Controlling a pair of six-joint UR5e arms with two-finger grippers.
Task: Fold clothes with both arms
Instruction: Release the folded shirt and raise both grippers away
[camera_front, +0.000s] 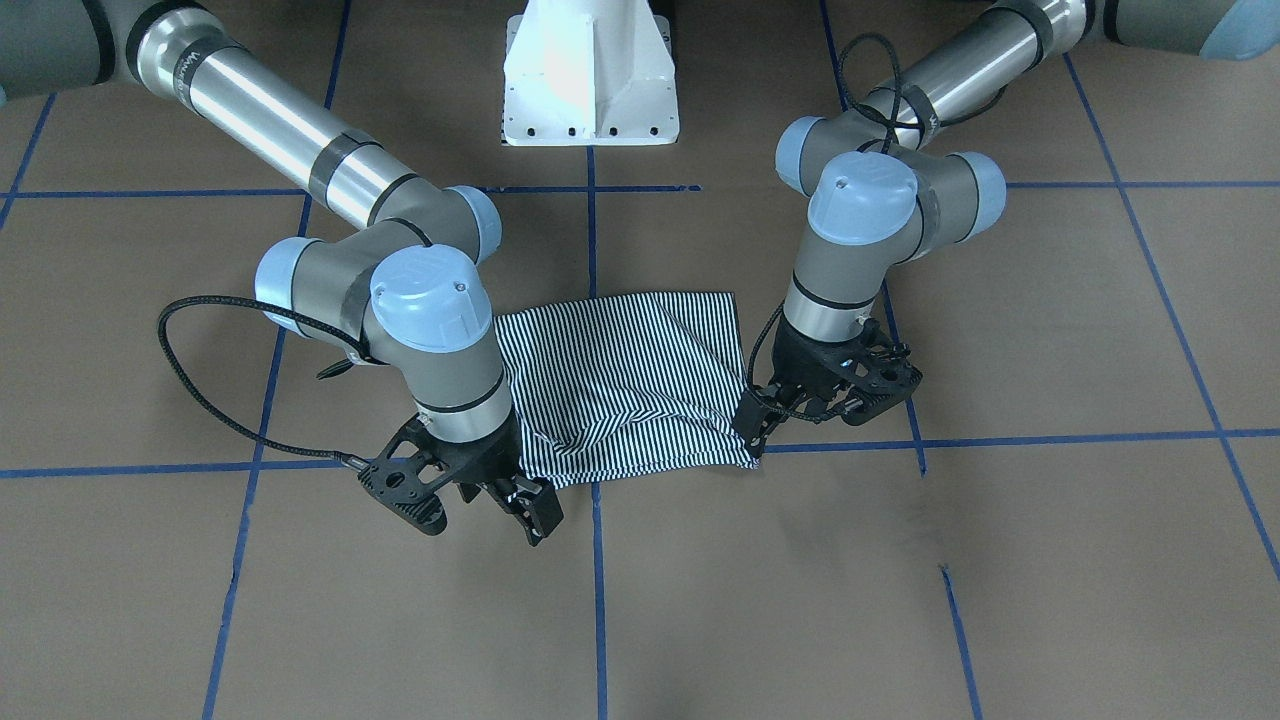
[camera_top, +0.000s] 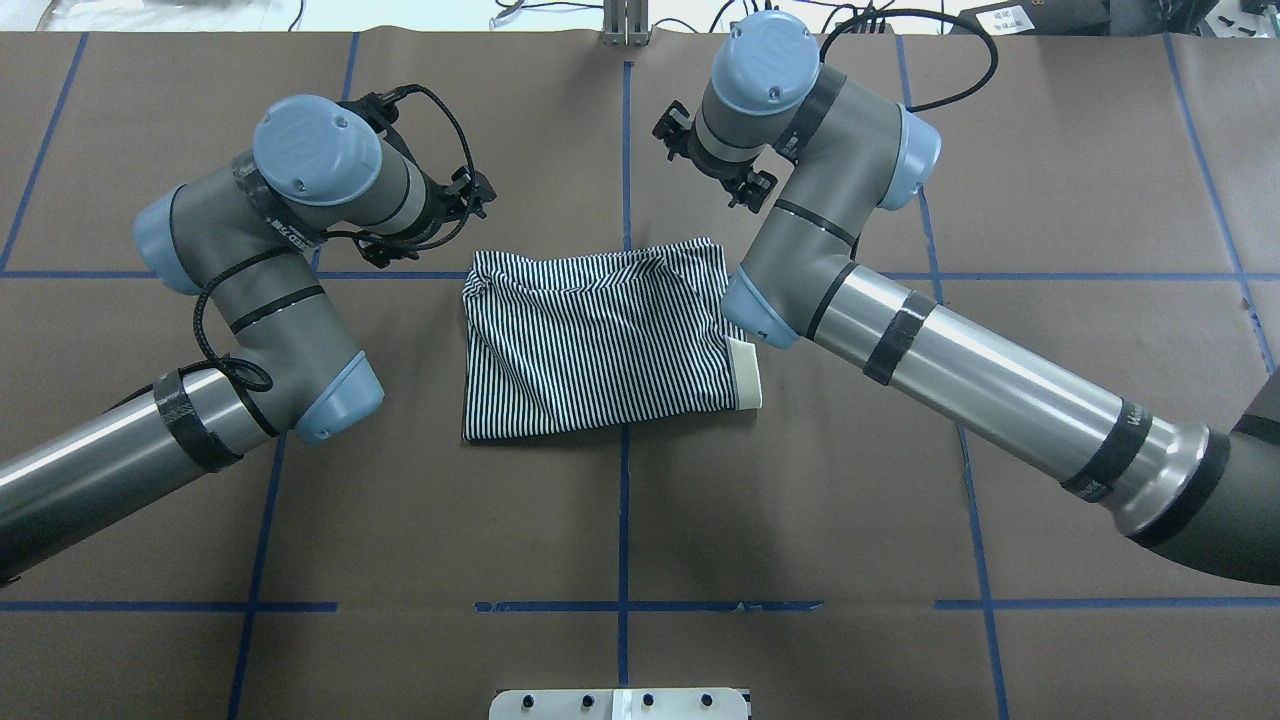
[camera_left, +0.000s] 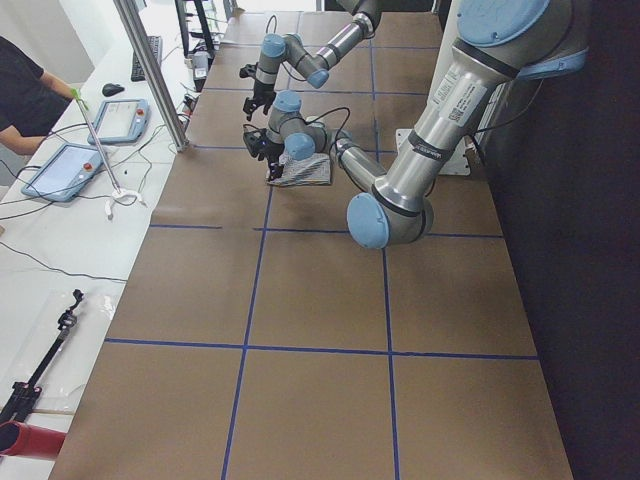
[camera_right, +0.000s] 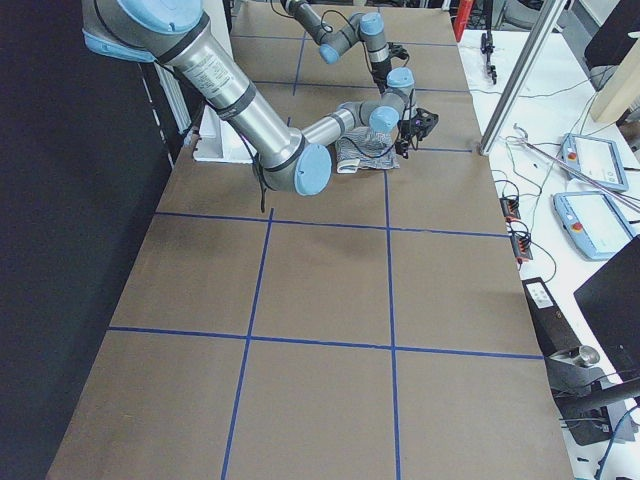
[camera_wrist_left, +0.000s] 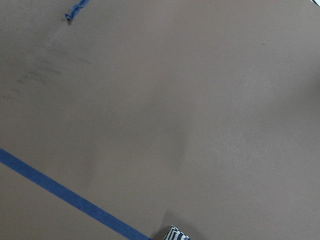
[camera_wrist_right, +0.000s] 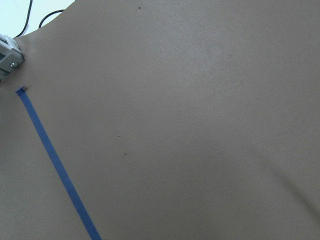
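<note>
Overhead exterior shows polo shirt (camera_top: 600, 350) folded, long axis crosswise, collar (camera_top: 746, 375) rightward; left gripper (camera_front: 757, 425) and right gripper (camera_front: 530, 508) spread wide.

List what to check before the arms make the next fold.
1. Shirt folded into a rectangle on the table: ok.
2. Cloth smooth: not ok, bunched along the operators' side.
3. Collar tucked in: not ok, pokes out on the robot's right side.
4. Left gripper free of cloth: ok, it sits near a shirt corner.
5. Right gripper free: ok, near the neighbouring corner.
6. Jaws open: ok.
</note>
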